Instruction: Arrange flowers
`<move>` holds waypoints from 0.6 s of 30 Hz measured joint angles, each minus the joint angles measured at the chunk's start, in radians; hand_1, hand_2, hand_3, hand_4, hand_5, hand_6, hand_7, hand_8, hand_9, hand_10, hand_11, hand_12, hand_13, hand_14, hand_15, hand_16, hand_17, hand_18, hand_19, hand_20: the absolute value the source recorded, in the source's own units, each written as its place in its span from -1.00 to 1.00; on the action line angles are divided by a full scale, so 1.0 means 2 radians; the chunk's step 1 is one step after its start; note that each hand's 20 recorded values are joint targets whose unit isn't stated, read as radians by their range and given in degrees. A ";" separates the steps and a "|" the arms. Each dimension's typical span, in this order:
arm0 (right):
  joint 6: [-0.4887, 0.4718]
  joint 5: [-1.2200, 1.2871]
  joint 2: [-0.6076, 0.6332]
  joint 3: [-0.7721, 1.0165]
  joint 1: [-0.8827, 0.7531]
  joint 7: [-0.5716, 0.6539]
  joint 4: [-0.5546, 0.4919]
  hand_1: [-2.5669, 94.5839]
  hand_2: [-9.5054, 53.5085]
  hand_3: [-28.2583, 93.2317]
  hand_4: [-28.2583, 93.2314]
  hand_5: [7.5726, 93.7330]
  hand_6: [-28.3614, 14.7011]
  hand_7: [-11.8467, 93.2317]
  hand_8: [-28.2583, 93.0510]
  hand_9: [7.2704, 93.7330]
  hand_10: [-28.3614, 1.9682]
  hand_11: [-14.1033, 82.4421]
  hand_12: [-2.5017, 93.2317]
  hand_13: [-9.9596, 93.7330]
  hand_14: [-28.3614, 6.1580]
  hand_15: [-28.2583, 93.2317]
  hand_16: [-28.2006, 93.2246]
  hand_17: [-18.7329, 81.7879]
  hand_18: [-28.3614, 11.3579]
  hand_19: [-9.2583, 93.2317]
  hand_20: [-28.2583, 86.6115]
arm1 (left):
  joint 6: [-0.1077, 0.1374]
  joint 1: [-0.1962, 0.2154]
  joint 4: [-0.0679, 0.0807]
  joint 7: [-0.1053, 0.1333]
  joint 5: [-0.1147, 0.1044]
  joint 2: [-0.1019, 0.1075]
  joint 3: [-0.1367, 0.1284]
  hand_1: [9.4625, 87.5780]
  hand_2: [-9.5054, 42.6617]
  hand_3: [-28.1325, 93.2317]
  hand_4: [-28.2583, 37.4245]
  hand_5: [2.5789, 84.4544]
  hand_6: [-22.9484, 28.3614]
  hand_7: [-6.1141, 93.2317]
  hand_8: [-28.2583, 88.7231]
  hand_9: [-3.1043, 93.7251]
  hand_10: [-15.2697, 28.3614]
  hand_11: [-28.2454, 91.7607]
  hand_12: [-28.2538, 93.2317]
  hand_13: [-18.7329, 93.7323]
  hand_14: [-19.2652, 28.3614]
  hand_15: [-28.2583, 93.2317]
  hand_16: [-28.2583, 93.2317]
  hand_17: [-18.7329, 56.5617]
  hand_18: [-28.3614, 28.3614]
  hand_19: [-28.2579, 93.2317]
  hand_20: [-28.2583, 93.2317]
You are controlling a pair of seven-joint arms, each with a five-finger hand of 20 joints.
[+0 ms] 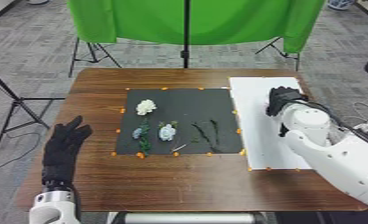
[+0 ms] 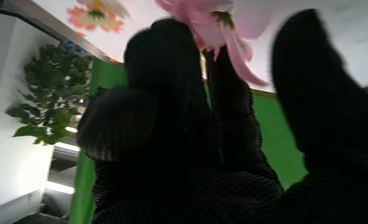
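White flower (image 1: 146,107) near edge of mat (image 1: 182,103)

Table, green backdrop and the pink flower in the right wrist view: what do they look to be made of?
Table: wood or wood-look laminate, smooth finish; brown with streaky grain.
Green backdrop: matte fabric, likely; it drapes with soft folds and a wavy lower edge.
Pink flower: thin, smooth petals; could be real or artificial, can't tell.

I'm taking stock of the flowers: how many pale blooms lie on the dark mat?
3: a white bloom toward the far left, a second white bloom nearer the robot, and a smaller bluish bloom left of that. Green leaves might hide a bud.
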 measured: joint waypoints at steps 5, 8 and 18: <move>0.165 -0.028 0.000 -0.044 -0.004 -0.014 0.039 0.32 -1.00 0.36 -0.84 0.70 0.36 -0.44 -0.40 0.92 0.29 -0.47 -0.17 0.94 0.51 0.39 0.03 0.65 -0.14 1.00 0.41 | 0.000 0.000 0.000 0.000 0.000 0.000 0.000 -0.75 -0.37 0.50 -1.00 0.06 0.05 -0.64 -0.60 0.02 0.33 -0.20 -0.28 -0.09 0.53 -0.15 -0.50 -0.47 0.47 -0.41 -0.22; 0.199 -0.035 0.000 -0.033 -0.021 -0.019 0.031 0.32 -1.00 0.36 -0.83 0.71 0.36 -0.44 -0.40 0.93 0.29 -0.47 -0.16 0.94 0.52 0.39 0.04 0.65 -0.13 1.00 0.41 | 0.000 0.000 0.000 -0.001 0.000 0.000 0.000 -0.76 -0.37 0.50 -1.00 0.06 0.05 -0.64 -0.60 0.02 0.33 -0.20 -0.28 -0.09 0.52 -0.15 -0.51 -0.47 0.47 -0.41 -0.22; 0.226 0.044 0.029 -0.073 0.022 -0.077 -0.119 0.31 -1.00 0.37 -0.82 0.72 0.35 -0.45 -0.39 0.93 0.30 -0.48 -0.16 0.95 0.54 0.39 0.05 0.66 -0.11 1.00 0.43 | 0.000 0.001 -0.001 -0.004 0.000 0.000 -0.001 -0.75 -0.37 0.49 -1.00 0.06 0.05 -0.64 -0.60 0.02 0.32 -0.20 -0.28 -0.09 0.52 -0.15 -0.51 -0.47 0.47 -0.41 -0.22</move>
